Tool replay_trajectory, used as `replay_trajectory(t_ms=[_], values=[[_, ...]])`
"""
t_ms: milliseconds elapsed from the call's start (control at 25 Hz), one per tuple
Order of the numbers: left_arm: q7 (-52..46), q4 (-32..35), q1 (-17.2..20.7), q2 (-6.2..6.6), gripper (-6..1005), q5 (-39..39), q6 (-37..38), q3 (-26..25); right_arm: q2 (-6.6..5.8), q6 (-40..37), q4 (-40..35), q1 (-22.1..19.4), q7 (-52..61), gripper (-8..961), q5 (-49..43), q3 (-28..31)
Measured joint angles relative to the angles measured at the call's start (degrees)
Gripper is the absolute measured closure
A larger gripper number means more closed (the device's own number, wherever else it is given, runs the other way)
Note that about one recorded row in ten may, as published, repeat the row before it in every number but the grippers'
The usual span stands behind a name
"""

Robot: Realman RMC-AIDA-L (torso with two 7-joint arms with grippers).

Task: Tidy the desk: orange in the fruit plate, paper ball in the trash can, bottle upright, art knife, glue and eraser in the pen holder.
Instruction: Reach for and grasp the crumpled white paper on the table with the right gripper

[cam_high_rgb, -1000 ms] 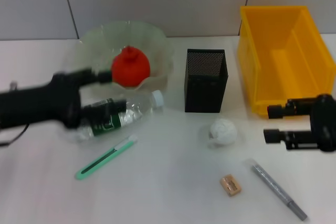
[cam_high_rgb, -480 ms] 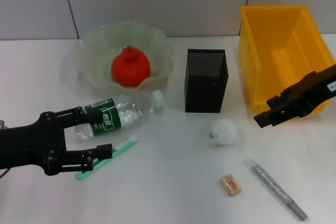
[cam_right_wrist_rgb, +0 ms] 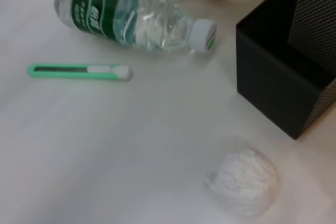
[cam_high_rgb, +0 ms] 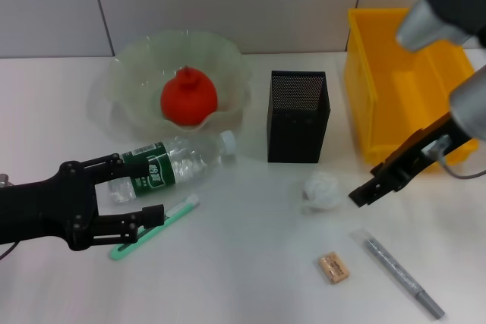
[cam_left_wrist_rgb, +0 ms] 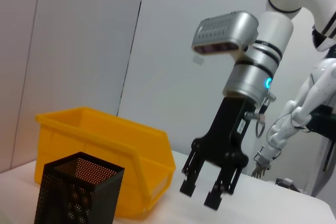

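Right gripper, jaws spread, hangs just beside the paper ball, apparently lined up for grasping.

Even, bright overhead light; soft faint shadows; right wrist view slightly blurred.

The yellow bin is cut off behind the right claw; the green knife is partly hidden under the left claw.
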Motion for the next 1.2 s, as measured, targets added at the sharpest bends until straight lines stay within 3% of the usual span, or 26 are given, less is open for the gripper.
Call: replay_trajectory(t_ms=[240,680,1200], values=[[0.1,-0.5,-0.3,0.0,154,0.0,-0.5,0.1,0.26,7.0,4.9,0.6,0.8,193,0.2,-5.0],[0.4,-0.7,0.0,-0.26,159,0.0,-1.3,0.5,0.42,14.8,8.6,0.9,2.4,151,0.2,-9.4],[5.0,-1.7,0.1,-0.5,165,2.6,1.6,1.4,0.52,21.0,14.7,2.9,2.4,172,2.2,-12.4]])
